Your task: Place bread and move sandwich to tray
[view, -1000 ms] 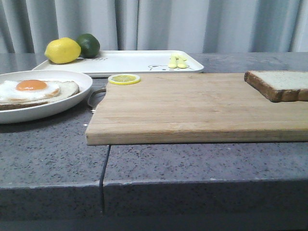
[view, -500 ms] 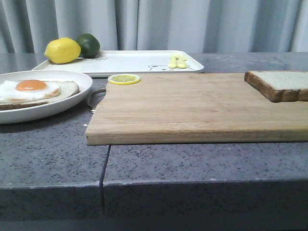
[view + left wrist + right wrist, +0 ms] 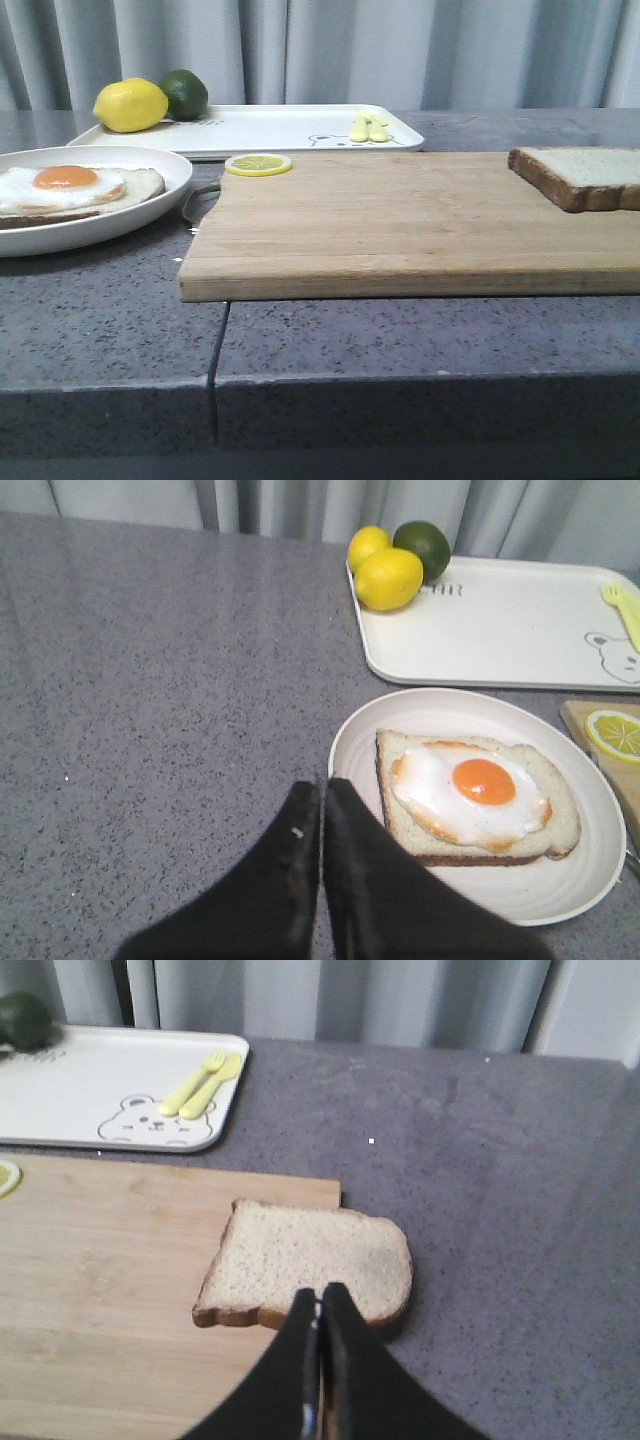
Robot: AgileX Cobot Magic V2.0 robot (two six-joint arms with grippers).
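Note:
The bread [image 3: 585, 176] lies on the right end of the wooden cutting board [image 3: 400, 225], partly over its edge; it also shows in the right wrist view [image 3: 310, 1270]. My right gripper [image 3: 321, 1295] is shut and empty, held high and well back from the slice. The sandwich [image 3: 70, 190], an open slice with a fried egg, sits on a round white plate [image 3: 120, 222] at the left; it also shows in the left wrist view [image 3: 475, 795]. My left gripper [image 3: 322, 785] is shut and empty held high and well back from the plate. The white tray [image 3: 270, 130] lies at the back.
A yellow lemon [image 3: 130, 105] and a green lime [image 3: 184, 93] sit on the tray's left end; yellow plastic cutlery [image 3: 368, 128] lies at its right end. A lemon slice [image 3: 258, 164] rests on the board's far left corner. Grey curtains hang behind the stone counter.

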